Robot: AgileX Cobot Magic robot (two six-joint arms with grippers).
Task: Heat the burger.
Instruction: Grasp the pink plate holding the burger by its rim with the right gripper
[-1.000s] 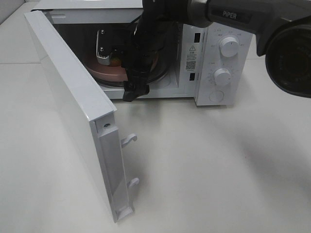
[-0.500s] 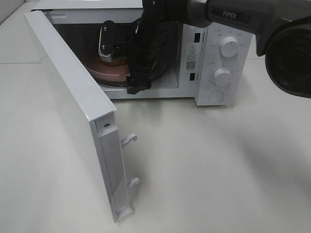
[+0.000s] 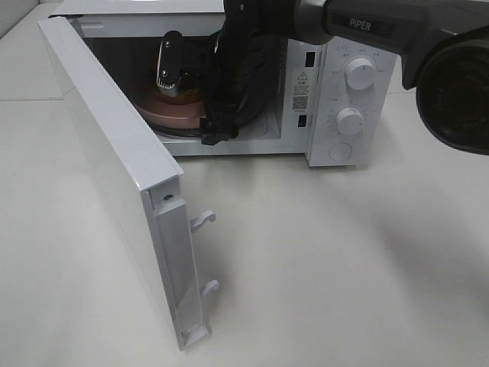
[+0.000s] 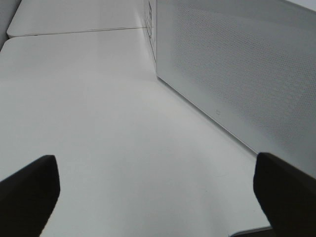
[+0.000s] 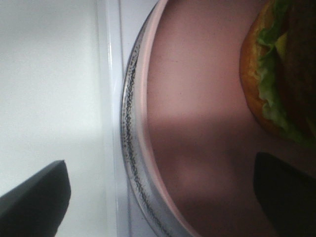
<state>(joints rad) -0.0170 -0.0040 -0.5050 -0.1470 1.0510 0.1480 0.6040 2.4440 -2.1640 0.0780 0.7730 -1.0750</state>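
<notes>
The burger (image 3: 186,93), an orange-brown bun with a green leaf layer, sits on a round pink plate (image 3: 170,116) on the glass turntable inside the open microwave (image 3: 321,145). My right gripper (image 3: 191,99) is inside the cavity, open and empty, just above the plate's front part. In the right wrist view the burger (image 5: 269,79) lies on the plate (image 5: 197,128) beside the open gripper (image 5: 158,197), and the turntable rim (image 5: 129,128) shows. My left gripper (image 4: 158,192) is open and empty over bare table, beside the microwave's perforated outer wall (image 4: 237,74). It is out of the exterior view.
The microwave door (image 3: 114,153) swings wide open to the front left, its two latch hooks (image 3: 205,220) sticking out. Two knobs (image 3: 359,74) and a round button are on the right-hand panel. My black arm fills the upper right.
My right gripper has risen a little inside the microwave and its fingers stand higher over the plate. The plate and burger have stayed put.
</notes>
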